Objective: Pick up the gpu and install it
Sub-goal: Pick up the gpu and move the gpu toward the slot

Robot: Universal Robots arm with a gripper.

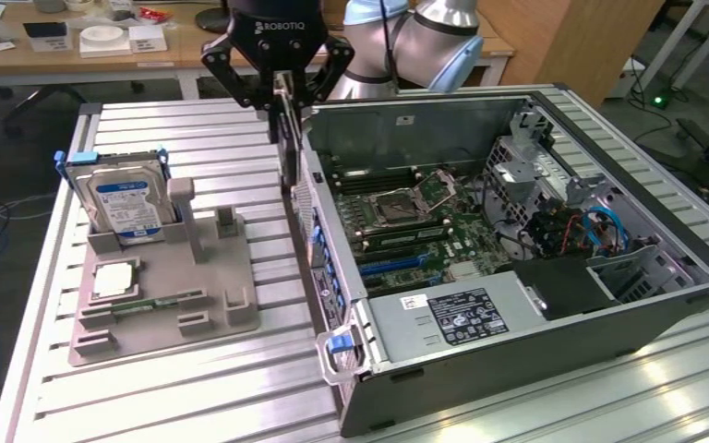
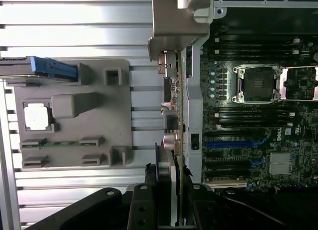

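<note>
The pincer (image 1: 284, 97), in the upper middle of the exterior view, is clenched on the graphics card (image 1: 288, 148). The card hangs straight down from it, upright and edge-on. It is off the table (image 1: 158, 397), in the air along the wall of the open computer case (image 1: 515, 355) that faces the exterior view's left. I cannot tell whether the card touches that wall.

In the wrist view the pincer (image 2: 169, 175) has one finger on each flat face of the graphics card (image 2: 175, 106). The card's metal bracket (image 2: 176, 21) is at the end farthest from the fingers. There the card runs alongside the case wall, between the grey holder (image 2: 69, 115) and the motherboard (image 2: 253, 115). The blue slots (image 2: 228, 143) on that board have nothing in them.

In the left half of the exterior view the grey holder (image 1: 163, 286) lies flat on the table, just beside the case. A hard drive (image 1: 126, 205) with a blue label stands upright in the holder's far end. A square processor chip (image 1: 114, 277) lies in a pocket nearer the camera, and a narrow memory stick (image 1: 145, 305) lies in a slot next to it.

The case lies on its side with the open face up, in the right half of the exterior view. Its motherboard (image 1: 416, 221) and processor socket (image 1: 410, 196) show inside. The power supply (image 1: 453, 318) sits at the end nearest the camera.
</note>
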